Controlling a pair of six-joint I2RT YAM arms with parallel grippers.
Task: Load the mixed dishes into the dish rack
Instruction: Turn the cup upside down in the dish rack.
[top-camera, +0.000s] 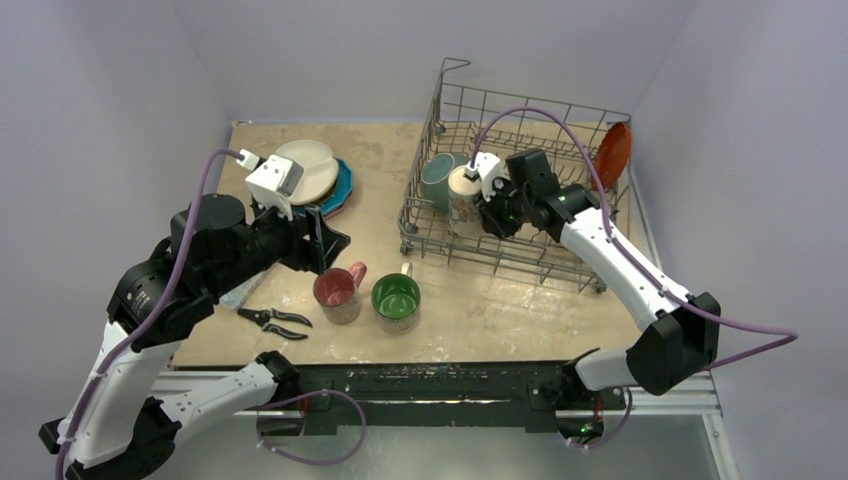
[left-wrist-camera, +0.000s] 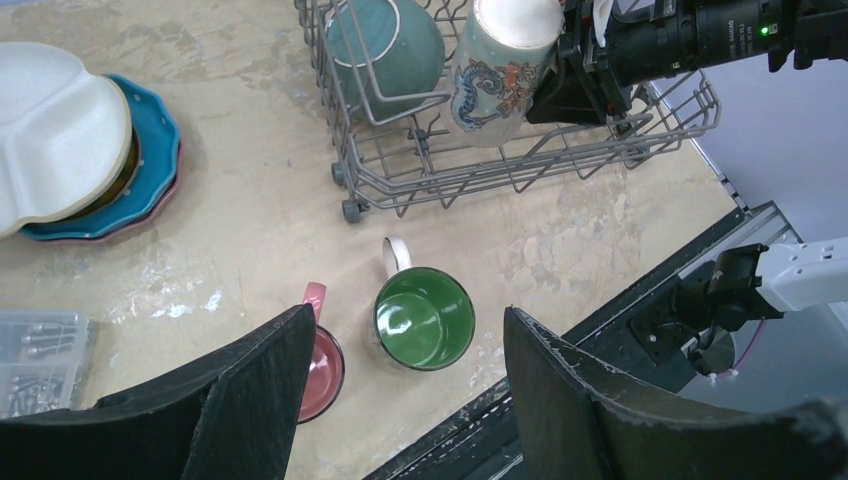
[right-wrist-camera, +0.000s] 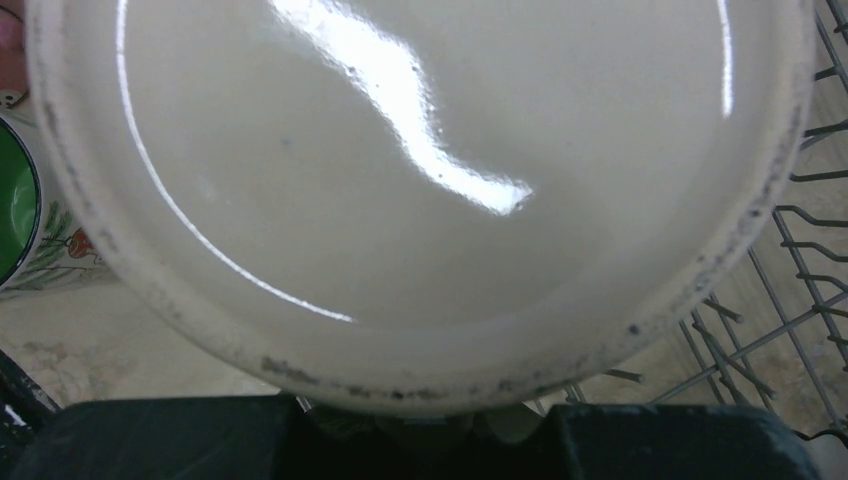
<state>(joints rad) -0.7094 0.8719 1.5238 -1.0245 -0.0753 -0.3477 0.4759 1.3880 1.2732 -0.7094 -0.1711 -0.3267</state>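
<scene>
My right gripper (top-camera: 490, 200) is shut on a cream mug (top-camera: 464, 195) with a blue dragon print, held tilted inside the grey wire dish rack (top-camera: 560, 130). The mug's pale base (right-wrist-camera: 420, 150) fills the right wrist view. A teal bowl (top-camera: 437, 175) leans in the rack beside the mug, and an orange plate (top-camera: 612, 155) stands at the rack's far right. My left gripper (top-camera: 325, 245) hangs open above a red mug (left-wrist-camera: 325, 370) and a green mug (left-wrist-camera: 425, 318), which stand upright on the table. A white divided plate (top-camera: 310, 170) tops a stack with a blue plate (top-camera: 342, 192) at the back left.
Black-handled pliers (top-camera: 275, 320) lie on the table left of the red mug (top-camera: 336, 290). A clear compartment box (left-wrist-camera: 40, 355) sits at the near left. The table's black front rail (top-camera: 440, 385) runs just below the mugs. Walls close in behind and on both sides.
</scene>
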